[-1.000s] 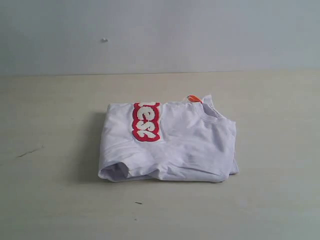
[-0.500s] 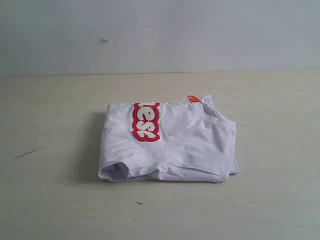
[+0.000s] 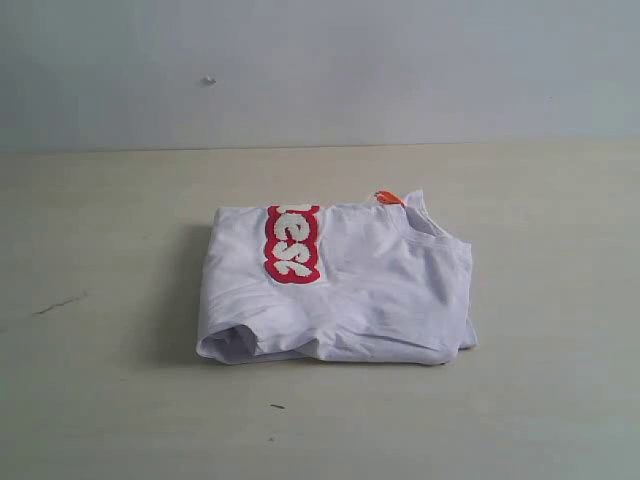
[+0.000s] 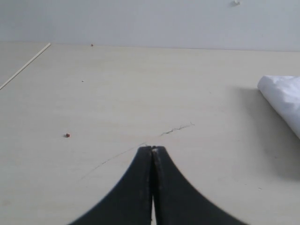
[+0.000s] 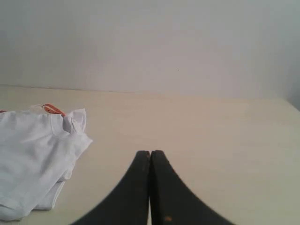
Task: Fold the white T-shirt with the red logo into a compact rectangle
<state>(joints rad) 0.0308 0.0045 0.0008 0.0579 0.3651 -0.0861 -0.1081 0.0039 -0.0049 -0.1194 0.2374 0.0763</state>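
The white T-shirt lies folded into a rough rectangle in the middle of the table. Part of the red logo shows on its top layer, running front to back near the left side. The orange collar tag sticks out at the far edge beside the neckline. Neither arm shows in the exterior view. My left gripper is shut and empty over bare table, with a corner of the white T-shirt off to one side. My right gripper is shut and empty, with the shirt's collar end off to the left.
The beige table meets a pale wall at the back. A thin dark scratch and a tiny red speck mark the tabletop near the left gripper.
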